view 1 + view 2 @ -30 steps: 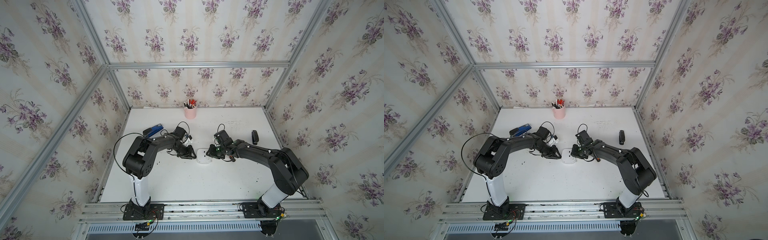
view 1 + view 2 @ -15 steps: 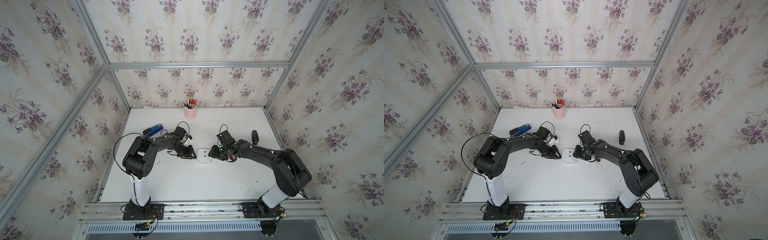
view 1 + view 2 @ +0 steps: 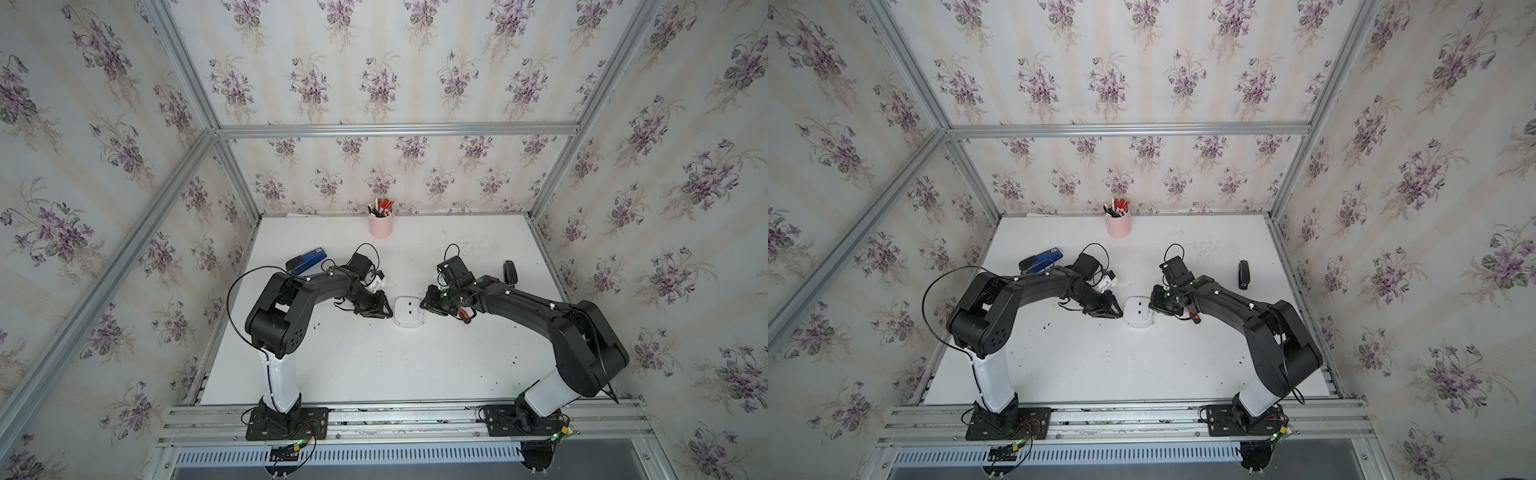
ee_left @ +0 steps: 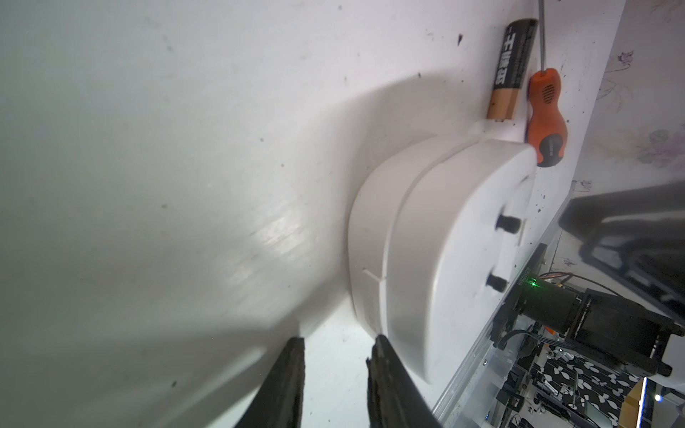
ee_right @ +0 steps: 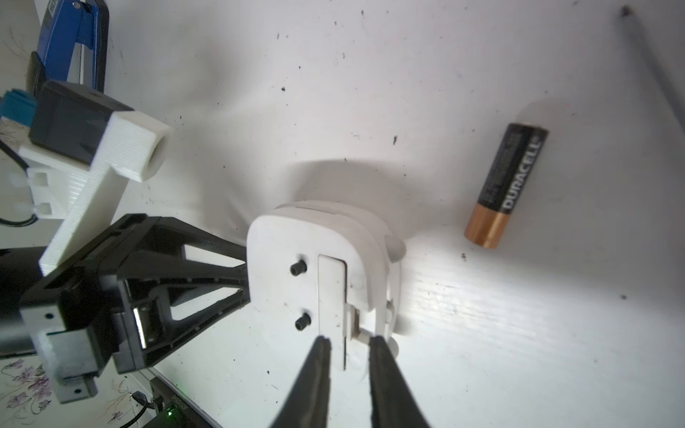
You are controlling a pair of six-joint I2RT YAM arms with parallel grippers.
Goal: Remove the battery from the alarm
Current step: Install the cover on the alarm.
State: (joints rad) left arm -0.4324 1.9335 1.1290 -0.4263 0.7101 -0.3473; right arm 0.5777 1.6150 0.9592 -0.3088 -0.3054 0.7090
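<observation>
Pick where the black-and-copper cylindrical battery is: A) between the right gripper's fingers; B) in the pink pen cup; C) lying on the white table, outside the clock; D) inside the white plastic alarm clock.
C: the black-and-copper battery lies on the white table, apart from the white alarm clock.
</observation>
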